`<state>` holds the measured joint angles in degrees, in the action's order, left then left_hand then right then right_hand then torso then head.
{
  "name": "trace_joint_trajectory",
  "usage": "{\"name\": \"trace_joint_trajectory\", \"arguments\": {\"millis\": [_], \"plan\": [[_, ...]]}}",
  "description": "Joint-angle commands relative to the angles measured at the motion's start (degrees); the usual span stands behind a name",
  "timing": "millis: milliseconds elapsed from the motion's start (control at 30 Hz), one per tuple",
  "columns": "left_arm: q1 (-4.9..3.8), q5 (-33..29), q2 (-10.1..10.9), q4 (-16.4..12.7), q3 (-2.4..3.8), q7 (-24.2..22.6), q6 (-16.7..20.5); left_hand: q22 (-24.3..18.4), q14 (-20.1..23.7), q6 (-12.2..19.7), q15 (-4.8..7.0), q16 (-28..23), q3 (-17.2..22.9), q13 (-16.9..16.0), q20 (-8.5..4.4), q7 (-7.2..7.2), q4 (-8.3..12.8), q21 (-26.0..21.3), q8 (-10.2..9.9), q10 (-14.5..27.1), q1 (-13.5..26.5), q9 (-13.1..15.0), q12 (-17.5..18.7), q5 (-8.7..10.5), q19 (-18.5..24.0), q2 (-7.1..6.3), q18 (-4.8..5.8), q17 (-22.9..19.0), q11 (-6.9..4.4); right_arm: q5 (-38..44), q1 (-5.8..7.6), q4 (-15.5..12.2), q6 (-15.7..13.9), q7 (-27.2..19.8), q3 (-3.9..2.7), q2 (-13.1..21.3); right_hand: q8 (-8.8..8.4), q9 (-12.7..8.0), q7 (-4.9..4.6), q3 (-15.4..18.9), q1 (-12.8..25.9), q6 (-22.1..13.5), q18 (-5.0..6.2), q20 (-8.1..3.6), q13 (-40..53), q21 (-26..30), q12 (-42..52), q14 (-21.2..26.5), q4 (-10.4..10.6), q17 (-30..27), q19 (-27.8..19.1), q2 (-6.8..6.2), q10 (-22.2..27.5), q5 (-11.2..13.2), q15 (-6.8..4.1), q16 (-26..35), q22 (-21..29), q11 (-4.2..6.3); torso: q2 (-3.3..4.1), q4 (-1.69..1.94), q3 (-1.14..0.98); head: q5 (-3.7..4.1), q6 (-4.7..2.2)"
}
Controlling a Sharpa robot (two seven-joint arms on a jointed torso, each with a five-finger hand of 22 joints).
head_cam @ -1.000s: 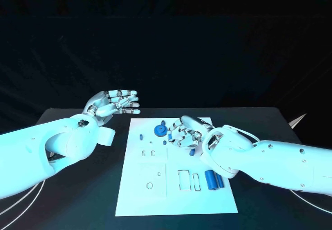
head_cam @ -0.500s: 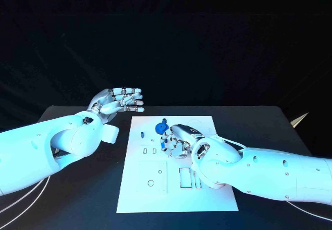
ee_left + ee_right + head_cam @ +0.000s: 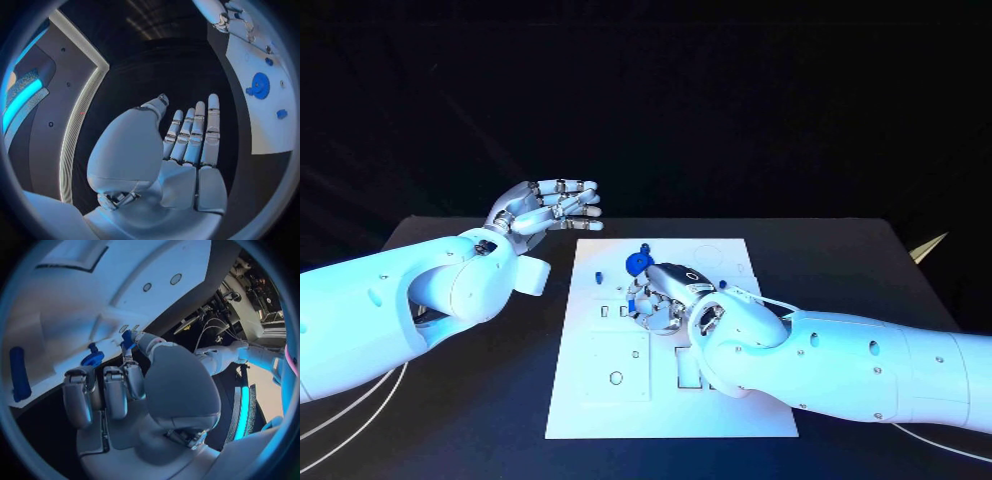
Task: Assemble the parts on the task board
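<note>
The right hand [image 3: 661, 298] is hovering low over the middle of the board [image 3: 754, 420], fingers curled downward, and in the right wrist view a small blue part [image 3: 127, 338] is sitting right at its fingertips [image 3: 130, 356]. It looks pinched between thumb and finger, though the contact itself is too small to be sure of, so I'm calling it a probable hold rather than a firm one.

The gear [image 3: 636, 264], a round blue piece with a little knob, is lying just beyond that hand, toward the far edge of the board. That is the relation that matters here: the gear is ahead of the right fingertips and very near them, while the left hand is well off to the side of it. The right hand is plainly the nearer one for anything happening in that patch.

The left hand [image 3: 545, 211] is held up off the table beside the board's far left corner, fingers straight, side by side and stretched out, holding nothing. Its wrist view is showing the gear [image 3: 259, 85] and another small blue piece [image 3: 282, 114] on the board across from its palm.

A long blue bar [image 3: 19, 372] is lying flat on the board behind the right hand, its long axis running toward the robot.

My read: the right hand is busy seating or lifting that small part next to the gear.
</note>
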<state>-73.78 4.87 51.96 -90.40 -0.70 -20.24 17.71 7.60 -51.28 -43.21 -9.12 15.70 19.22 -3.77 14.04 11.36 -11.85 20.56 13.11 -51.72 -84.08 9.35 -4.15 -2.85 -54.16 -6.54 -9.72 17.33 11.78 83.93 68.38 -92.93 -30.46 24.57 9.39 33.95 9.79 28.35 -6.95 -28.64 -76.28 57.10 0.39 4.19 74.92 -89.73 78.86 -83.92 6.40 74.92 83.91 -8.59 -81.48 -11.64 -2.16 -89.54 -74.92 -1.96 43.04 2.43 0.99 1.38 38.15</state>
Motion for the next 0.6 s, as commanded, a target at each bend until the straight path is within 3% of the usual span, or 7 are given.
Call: {"name": "trace_joint_trajectory", "arguments": {"millis": [33,600], "plan": [[-0.02,-0.2,0.0,-0.2,0.03,-0.3,-1.1,0.1,0.5,0.3,-0.05,0.1,0.0,0.0,-0.02,4.09,0.2,0.4,-0.3,0.0,0.1,0.0,0.3,-0.20,0.2,0.28,-0.55,0.1,0.52,1.9,-0.22,0.5,0.6,0.8,0.05,-0.4,0.20,0.9,-0.01,-0.2,0.5,0.6,-0.39,0.09,4.6,-0.3,-0.2,-5.8,-0.2,14.0,6.1,-0.11,0.1,0.3,0.43,0.0,-15.1,-0.30,-0.02,-0.01,0.04,-0.10,0.13],[-0.02,-0.2,0.1,-0.4,0.03,-0.2,-1.2,0.1,0.5,0.3,-0.05,0.1,0.1,-0.1,-0.02,4.10,0.1,0.4,-0.3,-0.1,0.2,0.0,0.3,-0.19,0.3,0.34,-0.55,0.2,0.52,4.1,-0.93,2.1,0.8,2.1,0.27,-1.7,0.21,0.9,-0.02,-0.1,1.0,0.4,-0.39,0.11,4.5,-0.3,-0.3,-5.8,-0.3,14.0,6.1,-0.56,0.1,0.5,0.43,0.0,-15.1,-0.31,-0.08,-0.05,0.02,-0.48,-0.03]]}}
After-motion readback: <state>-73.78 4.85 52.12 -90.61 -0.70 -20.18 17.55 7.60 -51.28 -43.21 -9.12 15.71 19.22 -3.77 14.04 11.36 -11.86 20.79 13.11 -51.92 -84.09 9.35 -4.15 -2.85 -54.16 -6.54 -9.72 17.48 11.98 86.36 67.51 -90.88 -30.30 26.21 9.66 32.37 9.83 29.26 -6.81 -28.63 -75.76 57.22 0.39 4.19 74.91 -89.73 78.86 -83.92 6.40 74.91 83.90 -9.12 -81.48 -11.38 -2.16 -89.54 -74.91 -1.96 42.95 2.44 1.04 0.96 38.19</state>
